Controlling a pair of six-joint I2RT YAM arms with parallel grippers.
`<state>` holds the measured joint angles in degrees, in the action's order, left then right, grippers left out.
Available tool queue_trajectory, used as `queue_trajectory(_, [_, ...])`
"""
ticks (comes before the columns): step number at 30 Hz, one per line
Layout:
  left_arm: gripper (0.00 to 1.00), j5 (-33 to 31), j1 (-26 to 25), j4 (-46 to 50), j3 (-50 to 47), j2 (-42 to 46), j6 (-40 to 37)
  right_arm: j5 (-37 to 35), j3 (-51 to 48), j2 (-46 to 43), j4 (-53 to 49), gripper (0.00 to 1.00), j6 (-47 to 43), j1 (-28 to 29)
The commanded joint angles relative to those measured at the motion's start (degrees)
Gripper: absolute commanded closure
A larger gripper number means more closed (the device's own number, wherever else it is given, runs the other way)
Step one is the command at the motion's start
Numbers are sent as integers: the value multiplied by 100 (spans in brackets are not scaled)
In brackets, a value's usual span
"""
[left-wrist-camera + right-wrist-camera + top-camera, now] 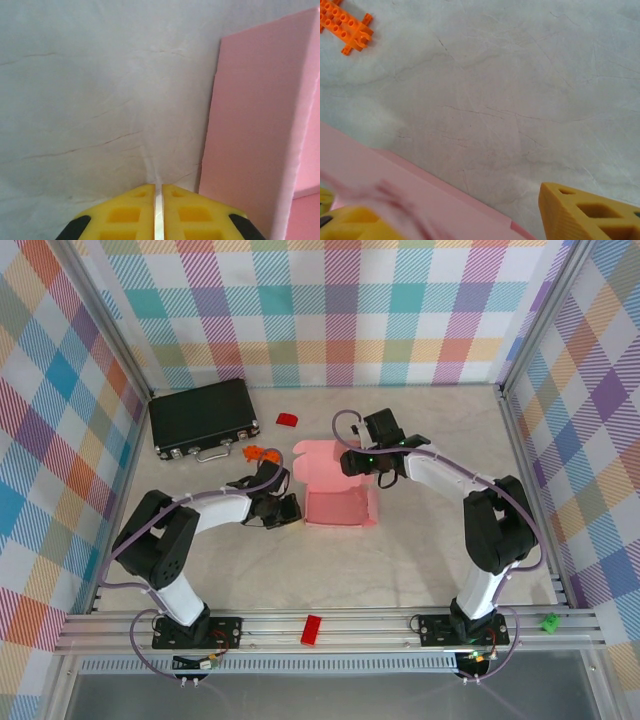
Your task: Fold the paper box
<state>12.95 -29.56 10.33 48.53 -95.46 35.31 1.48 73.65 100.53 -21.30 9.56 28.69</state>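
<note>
Top external view has the paper box point(338, 502) near the middle of the table point(420, 560), half made: a shallow pink tray with raised walls sits toward the arms, and a broad pink flap reaches from its far wall toward the back of the table. The left gripper point(289, 510) is low over the table just beside the tray's left wall, and the right gripper point(352, 462) is at the right edge of the far flap. A black case point(205, 418) lies closed at the back left, well apart from the box. A red block point(287, 419) lies just right of the case, and an orange toy piece point(262, 453) lies between the case and the box. A second red block point(312, 629) rests on the metal rail point(380, 625) between the two arm bases. Left wrist view shows this gripper's yellow fingers point(127, 215) brought together with only a thin slit between them and nothing in it; they point at bare table, with a pink wall of the box standing upright just to their right, close but not touched. Right wrist view shows the other pair of yellow fingers point(585, 212) spread wide apart, a pink panel of the box lying across the lower left between them. A blurred pink edge covers the left finger, so I cannot tell whether that finger touches the card. The orange piece sits at the top left corner there.
</note>
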Motion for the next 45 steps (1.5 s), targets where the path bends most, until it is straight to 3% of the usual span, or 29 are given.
queue_trajectory(1, [87,-334,-32,-32,-47,264,251,-51,-112,-450,-108,35,-69,-79])
queue_trajectory(7, [87,-231,-32,-242,-56,231,214,-63,-542,-1102,-234,24,-203,-203])
queue_trajectory(12, [88,-164,-32,-262,-12,181,145,-87,-876,-1626,-490,24,30,-440])
queue_trajectory(21, [88,-192,-32,-261,-56,247,21,1551,-2622,-2641,31,26,1176,-1093])
queue_trajectory(25, [88,-157,-32,-411,-126,279,20,1804,-3038,-2497,189,34,1517,-1205])
queue_trajectory(29, [88,-67,-32,-509,-173,252,72,2449,-3433,-2214,1038,36,2009,-1344])
queue_trajectory(34, [88,-38,-32,-583,-243,295,123,2756,-3609,-1752,1794,43,2404,-1383])
queue_trajectory(45, [88,-6,-32,-627,-305,264,145,2737,-3645,-1301,2197,51,2634,-1391])
